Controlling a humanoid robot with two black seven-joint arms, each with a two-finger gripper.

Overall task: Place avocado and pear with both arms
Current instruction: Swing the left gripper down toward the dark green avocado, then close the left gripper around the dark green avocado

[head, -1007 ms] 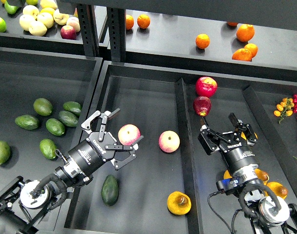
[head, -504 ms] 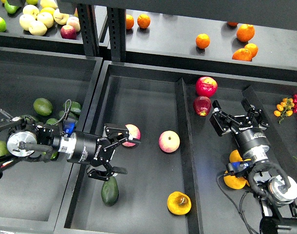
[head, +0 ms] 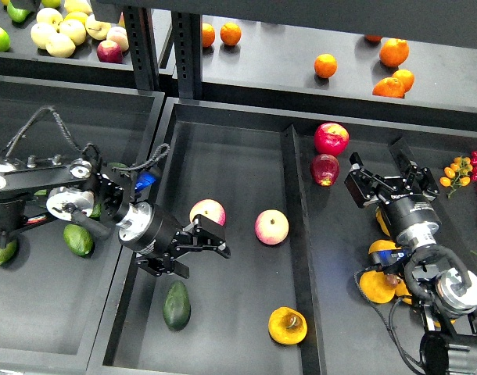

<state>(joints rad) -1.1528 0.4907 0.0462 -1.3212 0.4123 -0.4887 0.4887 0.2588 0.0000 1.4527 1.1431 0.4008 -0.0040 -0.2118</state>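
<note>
The dark green avocado lies in the middle tray near its front left. The yellow-orange pear lies at the front right of the same tray, its brown dimple facing up. My left gripper hangs just above and right of the avocado, next to a pink-yellow apple. Its fingers are spread and hold nothing. My right gripper is over the right tray, right of a red apple. It is open and empty.
A second pink-yellow apple lies mid-tray, and another red apple sits at the right tray's back. Yellow-orange pears lie under my right arm. Several avocados fill the left tray. A raised divider separates the middle and right trays. Shelf fruit sits behind.
My left arm has swung out to the left and its gripper has shifted slightly right and down, still empty. My right gripper has moved up and to the right, away from the yellow-orange pears.
</note>
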